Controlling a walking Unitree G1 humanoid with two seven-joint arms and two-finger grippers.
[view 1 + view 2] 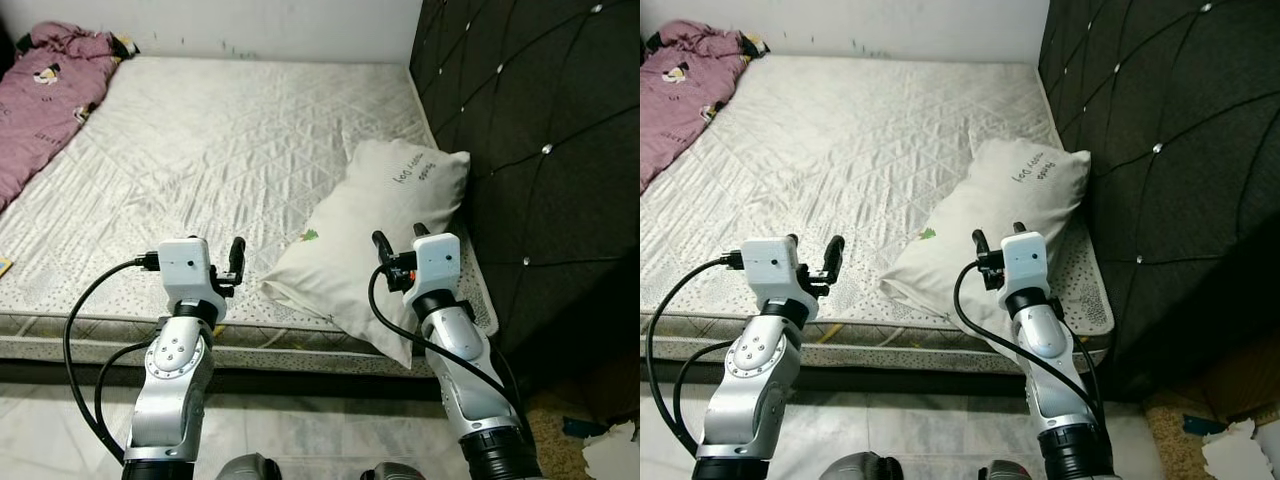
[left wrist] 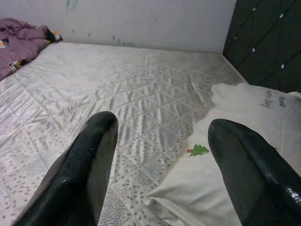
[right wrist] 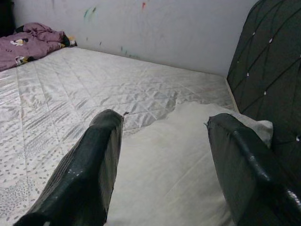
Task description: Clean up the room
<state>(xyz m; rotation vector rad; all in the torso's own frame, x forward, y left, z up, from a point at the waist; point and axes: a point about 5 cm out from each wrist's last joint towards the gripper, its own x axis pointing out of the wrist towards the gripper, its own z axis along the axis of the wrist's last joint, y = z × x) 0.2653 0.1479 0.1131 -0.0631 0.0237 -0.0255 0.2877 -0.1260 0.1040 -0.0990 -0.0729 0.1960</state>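
A white pillow (image 1: 370,250) with a small green tree print lies askew on the bed's right side, one corner hanging over the near edge of the quilted mattress (image 1: 200,150). A crumpled purple blanket (image 1: 45,90) lies at the far left corner. My left gripper (image 1: 815,243) is open and held over the near edge, just left of the pillow (image 2: 244,155). My right gripper (image 1: 400,236) is open too, raised just above the pillow's near end (image 3: 174,165). Neither holds anything.
A black tufted headboard (image 1: 540,130) runs along the bed's right side. A white wall closes the far end. Pale tiled floor (image 1: 300,440) lies below the bed's near edge, with white paper scraps (image 1: 612,450) at the right. A small yellow item (image 1: 4,266) sits at the mattress's left edge.
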